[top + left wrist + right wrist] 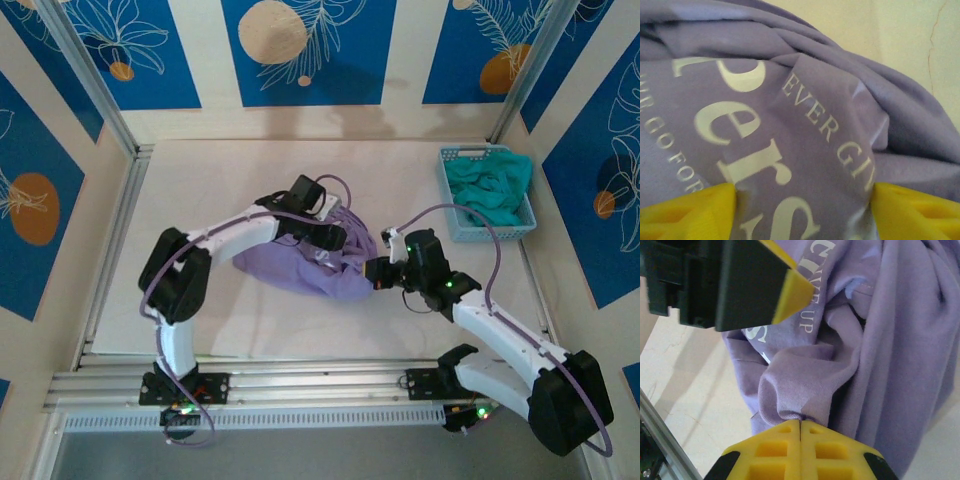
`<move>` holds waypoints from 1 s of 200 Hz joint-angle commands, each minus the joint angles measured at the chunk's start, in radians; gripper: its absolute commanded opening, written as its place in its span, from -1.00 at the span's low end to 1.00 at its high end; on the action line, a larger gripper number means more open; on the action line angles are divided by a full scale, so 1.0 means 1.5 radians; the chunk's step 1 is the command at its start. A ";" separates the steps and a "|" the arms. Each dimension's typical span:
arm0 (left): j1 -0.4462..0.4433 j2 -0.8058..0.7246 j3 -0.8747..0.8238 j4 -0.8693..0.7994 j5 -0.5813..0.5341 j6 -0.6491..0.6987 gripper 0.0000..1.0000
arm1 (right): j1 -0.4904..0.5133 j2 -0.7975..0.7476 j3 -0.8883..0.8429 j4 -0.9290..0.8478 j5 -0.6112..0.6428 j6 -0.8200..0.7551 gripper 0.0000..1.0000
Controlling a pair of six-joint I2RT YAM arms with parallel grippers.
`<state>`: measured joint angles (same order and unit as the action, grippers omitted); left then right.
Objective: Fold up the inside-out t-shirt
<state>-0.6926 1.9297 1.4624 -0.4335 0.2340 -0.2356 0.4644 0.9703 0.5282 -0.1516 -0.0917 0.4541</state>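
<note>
The left gripper (322, 240) was over the bunched inside-out t-shirt (290, 268) at mid-table (200, 170), its yellow fingers (690, 210) spread apart with lettered cloth between them, nothing pinched. At the shirt's right edge, the right gripper (378, 272) was clamped tight on a purple fold. Well to the right, a blue basket (447, 195) held a teal garment (490, 185).

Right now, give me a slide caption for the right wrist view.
Right gripper shut on a bunched fold of the lavender t-shirt, pale table behind.
</note>
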 commanded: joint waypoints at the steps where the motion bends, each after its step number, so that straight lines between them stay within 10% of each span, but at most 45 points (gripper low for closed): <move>1: -0.003 0.041 0.050 -0.049 0.029 0.026 0.14 | -0.005 -0.012 -0.003 -0.021 0.020 0.005 -1.00; 41: 0.010 0.058 0.119 -0.044 0.063 0.022 -1.00 | -0.031 -0.018 0.024 -0.043 0.050 -0.012 -1.00; 86: 0.107 -0.142 0.051 0.070 0.076 -0.046 -1.00 | -0.140 -0.049 0.161 -0.058 0.018 -0.061 -1.00; 122: 0.196 -0.394 -0.233 0.295 0.005 -0.180 -1.00 | -0.176 -0.047 0.232 -0.051 -0.034 -0.071 -1.00; 167: 0.191 -0.550 -0.496 0.206 -0.070 -0.176 -0.90 | -0.128 -0.004 0.107 -0.001 -0.115 -0.061 -1.00; 200: 0.151 -0.607 -0.582 0.109 -0.137 -0.151 -0.33 | -0.057 0.008 0.032 -0.026 -0.093 -0.047 -1.00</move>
<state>-0.4213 1.0870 0.6415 -0.1440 0.1326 -0.4805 0.3187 0.9874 0.6281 -0.1558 -0.2115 0.3710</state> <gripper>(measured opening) 0.217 0.059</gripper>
